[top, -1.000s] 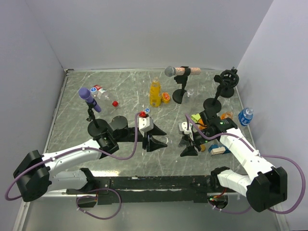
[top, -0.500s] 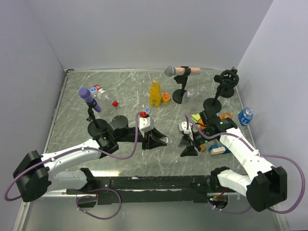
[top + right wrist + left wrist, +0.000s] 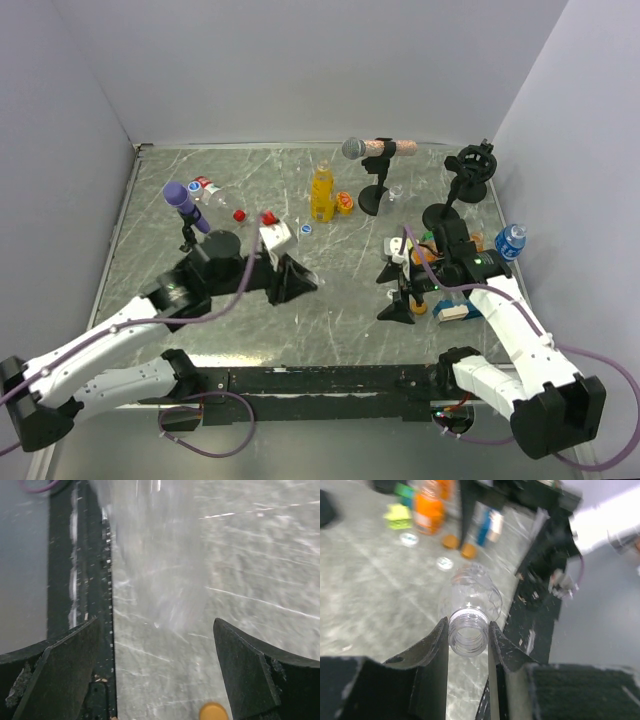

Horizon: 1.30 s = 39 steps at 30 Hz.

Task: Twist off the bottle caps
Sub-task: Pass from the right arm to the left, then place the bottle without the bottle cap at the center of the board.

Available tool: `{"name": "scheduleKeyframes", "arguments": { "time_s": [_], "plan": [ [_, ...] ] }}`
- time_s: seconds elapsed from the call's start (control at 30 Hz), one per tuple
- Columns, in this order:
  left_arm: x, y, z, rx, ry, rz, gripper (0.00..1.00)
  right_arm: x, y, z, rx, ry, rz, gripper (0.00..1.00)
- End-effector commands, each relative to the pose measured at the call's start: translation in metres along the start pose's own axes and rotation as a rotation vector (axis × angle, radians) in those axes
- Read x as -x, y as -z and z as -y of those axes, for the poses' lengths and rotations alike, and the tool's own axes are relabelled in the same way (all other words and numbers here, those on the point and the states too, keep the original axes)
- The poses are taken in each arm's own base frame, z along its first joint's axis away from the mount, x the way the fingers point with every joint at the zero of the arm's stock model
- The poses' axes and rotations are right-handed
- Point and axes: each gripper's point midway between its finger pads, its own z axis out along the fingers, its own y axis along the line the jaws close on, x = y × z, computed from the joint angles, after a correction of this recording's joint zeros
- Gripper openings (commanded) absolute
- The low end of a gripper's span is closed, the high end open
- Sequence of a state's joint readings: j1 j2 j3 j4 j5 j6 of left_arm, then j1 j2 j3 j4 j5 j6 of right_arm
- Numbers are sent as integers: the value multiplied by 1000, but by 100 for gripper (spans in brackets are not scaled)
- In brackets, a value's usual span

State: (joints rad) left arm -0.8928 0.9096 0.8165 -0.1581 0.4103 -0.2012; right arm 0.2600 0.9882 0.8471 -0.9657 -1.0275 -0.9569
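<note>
Swung toward 10 o'clock since a second ago, the left arm now sits closer to the purple-headed microphone (image 3: pixel 185 205), and the right fingers (image 3: pixel 65 665), narrower then, have opened wide. The left fingers (image 3: pixel 431 660) pinch the threaded neck of a slim clear plastic bottle (image 3: pixel 472 592); its mouth carries no cap and faces the wrist camera, with its body pointing away over the grey marbled worktop (image 3: pixel 330 330). Between the spread right fingers only a blurred clear shape shows, and what it is cannot be told. From above, a small round red plastic cap (image 3: pixel 240 214) lies loose at about 10 o'clock from the worktop's middle, near a clear bottle with a red-white label (image 3: pixel 208 190) on its side. A yellow-orange juice bottle (image 3: pixel 321 193) stands upright at 12 o'clock, and a small blue-labelled bottle (image 3: pixel 511 242) sits at 3 o'clock by the right wall.
</note>
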Motion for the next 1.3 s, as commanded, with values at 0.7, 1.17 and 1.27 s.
{"name": "scheduleKeyframes", "arguments": {
  "time_s": [0.7,1.17,1.27],
  "plan": [
    [104,28,-247,964,140,-348,1,20,12,12,-81,26,67,99],
    [115,-15,-330,968,194,-250,3,19,11,11,-67,16,68,99],
    [104,-25,-338,946,213,-259,3,19,10,12,-71,16,66,99]
  ]
}}
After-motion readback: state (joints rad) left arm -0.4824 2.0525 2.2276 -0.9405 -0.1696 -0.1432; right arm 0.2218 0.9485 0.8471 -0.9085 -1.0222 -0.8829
